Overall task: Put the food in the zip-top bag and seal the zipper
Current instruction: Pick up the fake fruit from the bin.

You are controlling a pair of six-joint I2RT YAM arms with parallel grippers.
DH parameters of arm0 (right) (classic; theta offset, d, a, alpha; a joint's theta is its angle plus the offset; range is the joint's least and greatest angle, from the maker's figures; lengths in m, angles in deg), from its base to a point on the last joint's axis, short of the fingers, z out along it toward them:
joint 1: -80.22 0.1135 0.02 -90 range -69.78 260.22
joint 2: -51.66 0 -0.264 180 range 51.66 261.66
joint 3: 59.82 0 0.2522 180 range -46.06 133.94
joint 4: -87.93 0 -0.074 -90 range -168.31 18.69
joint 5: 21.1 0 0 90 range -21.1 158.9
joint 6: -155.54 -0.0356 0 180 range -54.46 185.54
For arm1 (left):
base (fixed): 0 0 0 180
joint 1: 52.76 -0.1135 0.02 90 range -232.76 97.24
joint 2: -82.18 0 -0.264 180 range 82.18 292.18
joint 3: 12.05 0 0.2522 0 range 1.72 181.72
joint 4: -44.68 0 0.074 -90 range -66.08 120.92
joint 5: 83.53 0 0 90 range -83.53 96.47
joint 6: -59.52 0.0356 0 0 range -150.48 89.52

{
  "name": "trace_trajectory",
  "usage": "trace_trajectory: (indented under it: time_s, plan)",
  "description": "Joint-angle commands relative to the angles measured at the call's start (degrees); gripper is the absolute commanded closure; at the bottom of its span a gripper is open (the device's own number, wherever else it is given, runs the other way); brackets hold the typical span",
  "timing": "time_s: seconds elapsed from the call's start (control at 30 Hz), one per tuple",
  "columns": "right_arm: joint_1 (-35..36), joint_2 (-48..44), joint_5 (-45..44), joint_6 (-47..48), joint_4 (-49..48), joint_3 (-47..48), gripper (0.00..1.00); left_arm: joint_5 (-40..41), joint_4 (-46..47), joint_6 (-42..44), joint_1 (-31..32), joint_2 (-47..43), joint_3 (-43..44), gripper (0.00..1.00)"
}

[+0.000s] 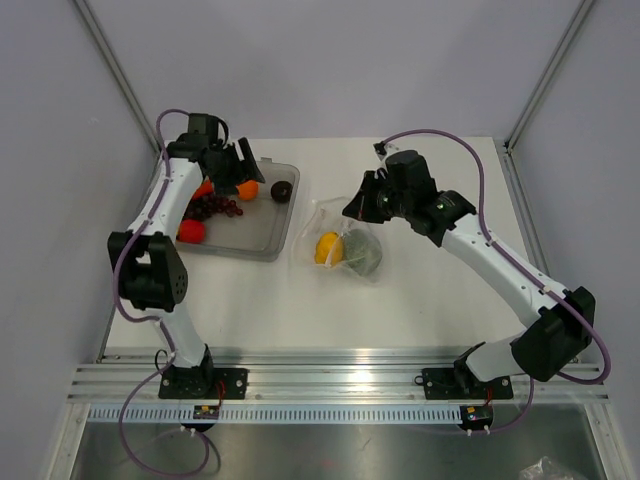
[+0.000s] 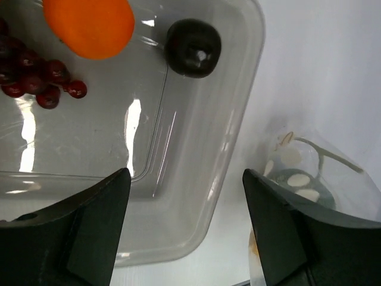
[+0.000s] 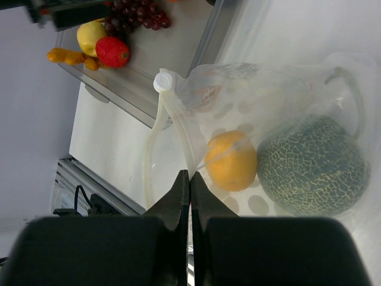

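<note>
The clear zip-top bag (image 1: 345, 243) lies on the table right of the tray, and a yellow fruit (image 3: 231, 159) and a green netted melon (image 3: 312, 165) show through it. My right gripper (image 3: 189, 176) is shut, pinching the bag's mouth edge by the whitish zipper (image 3: 172, 119). My left gripper (image 2: 186, 179) hangs open and empty over the far part of the tray. Below it in the tray lie an orange (image 2: 89, 24), a dark brown ball (image 2: 193, 47) and purple grapes (image 2: 36, 77). A red piece (image 3: 112, 52) and a yellow piece (image 3: 90, 37) lie further along.
The grey translucent tray (image 1: 262, 243) sits at the left of the white table. A small orange carrot-like piece (image 3: 71, 57) lies at its end. Grey walls with metal posts close off the table's back and sides, and a rail runs along the near edge.
</note>
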Motion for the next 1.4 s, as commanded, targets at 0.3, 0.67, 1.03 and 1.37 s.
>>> trace_trajectory:
  time_s: [0.3, 0.67, 1.03, 1.37]
  plan:
    - [1.2, 2.6, 1.9, 1.7, -1.4, 4.5, 1.0, -4.6, 7.6, -10.9, 2.3, 23.5, 14.1, 0.16]
    - [1.2, 4.6, 1.6, 1.3, 0.2, 6.7, 1.0, -2.2, 8.7, -13.3, 3.1, 31.8, 18.3, 0.15]
    - [1.5, 4.7, 1.3, 1.0, 0.8, 7.6, 1.0, 1.1, 7.2, -12.4, 5.0, 34.9, 22.1, 0.32]
    - [2.4, 4.6, 1.3, 0.2, -0.2, 7.0, 1.0, 6.2, 8.8, -8.3, 5.0, 18.5, 10.9, 0.53]
